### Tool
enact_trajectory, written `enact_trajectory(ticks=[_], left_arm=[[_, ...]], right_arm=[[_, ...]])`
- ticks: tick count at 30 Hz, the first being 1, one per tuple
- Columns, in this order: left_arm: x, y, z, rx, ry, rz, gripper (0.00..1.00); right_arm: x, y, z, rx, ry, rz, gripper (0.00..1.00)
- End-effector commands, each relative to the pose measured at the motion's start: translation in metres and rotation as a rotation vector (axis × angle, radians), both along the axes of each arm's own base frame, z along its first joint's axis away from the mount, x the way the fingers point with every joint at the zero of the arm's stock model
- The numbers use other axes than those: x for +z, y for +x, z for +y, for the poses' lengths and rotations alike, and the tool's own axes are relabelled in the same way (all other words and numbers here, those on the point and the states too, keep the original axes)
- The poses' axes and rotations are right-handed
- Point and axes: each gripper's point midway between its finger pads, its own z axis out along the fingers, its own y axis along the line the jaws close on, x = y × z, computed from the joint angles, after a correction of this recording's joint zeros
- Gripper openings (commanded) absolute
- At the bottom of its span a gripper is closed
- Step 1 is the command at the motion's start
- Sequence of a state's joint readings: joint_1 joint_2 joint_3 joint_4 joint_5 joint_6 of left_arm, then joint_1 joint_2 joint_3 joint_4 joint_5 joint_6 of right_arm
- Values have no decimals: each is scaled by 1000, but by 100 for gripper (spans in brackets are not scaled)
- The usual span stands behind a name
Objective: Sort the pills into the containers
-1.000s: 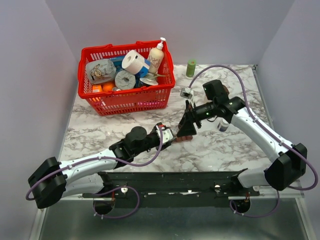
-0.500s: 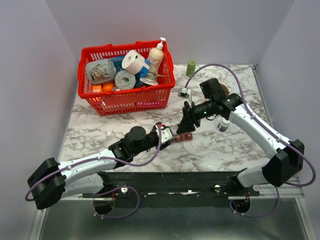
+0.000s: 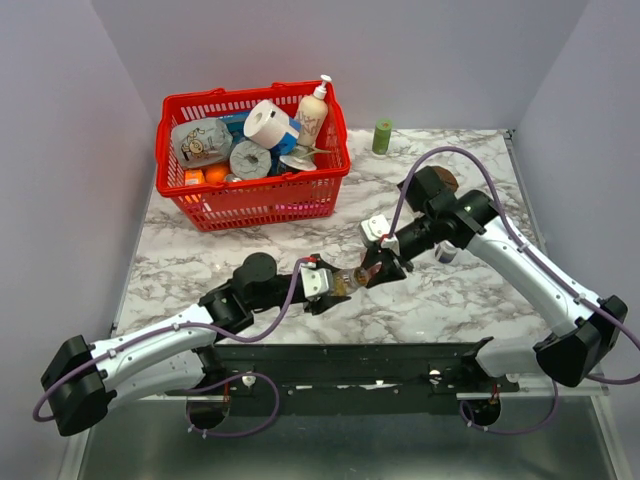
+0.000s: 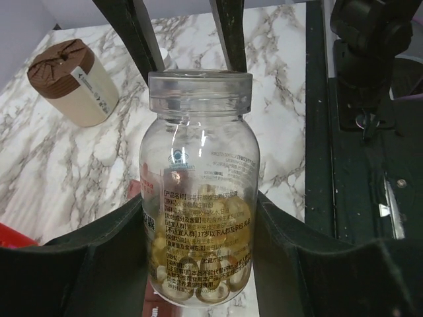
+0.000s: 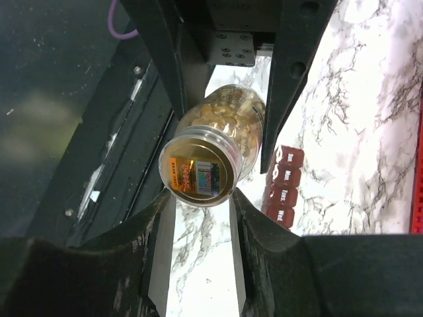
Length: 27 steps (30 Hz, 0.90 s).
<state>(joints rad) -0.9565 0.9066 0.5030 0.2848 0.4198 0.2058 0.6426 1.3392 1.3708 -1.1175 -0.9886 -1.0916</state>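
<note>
containers (image 5: 283, 188): far end hidden behind left tool finger (image 5: 291, 72), apparently | pills (image 4: 198, 264): count unreadable inside bottle (image 4: 200, 132)

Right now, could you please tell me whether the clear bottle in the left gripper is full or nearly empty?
Partly full: amber pills fill only the lower part of the clear bottle; the rest is empty.

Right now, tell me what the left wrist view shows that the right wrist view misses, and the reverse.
Only the left wrist: a cream cylindrical canister with a brown lid on the marble table. Only the right wrist: whole white day labels on the maroon plastic strip of compartments. Both: the clear plastic bottle of amber pills, clamped between the left fingers.
</note>
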Motion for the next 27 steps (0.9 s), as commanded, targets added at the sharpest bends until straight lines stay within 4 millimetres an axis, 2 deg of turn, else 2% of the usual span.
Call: enact_trajectory(ticks=[1,2,5,7,9,10,13,15,22,27], left_arm=[[0,-22,-6,-105,14,64,0],[-1,-20,-5,-94,16,66,0],[-2,-12,-3,-37,16,75,0],[-2,-4,-1,14,7,81,0],[2,1,1,57,-21,92,0],[2,4,2,76,-31,96,0],[9,19,8,182,-82,103,0],[13,29,13,252,-117,114,0],[20,43,15,326,-143,114,0],[18,44,14,327,-131,118,0]], right_arm=[[21,7,23,56,135,-94,46],[23,8,23,34,134,-87,64],[29,21,21,-115,94,-54,94],[32,31,18,-235,56,-16,100],[35,29,16,-278,46,35,100],[38,23,18,-310,42,122,100],[35,13,20,-352,27,276,100],[25,9,18,-387,16,319,100],[16,28,25,-524,6,393,98],[19,35,34,-534,0,441,91]])
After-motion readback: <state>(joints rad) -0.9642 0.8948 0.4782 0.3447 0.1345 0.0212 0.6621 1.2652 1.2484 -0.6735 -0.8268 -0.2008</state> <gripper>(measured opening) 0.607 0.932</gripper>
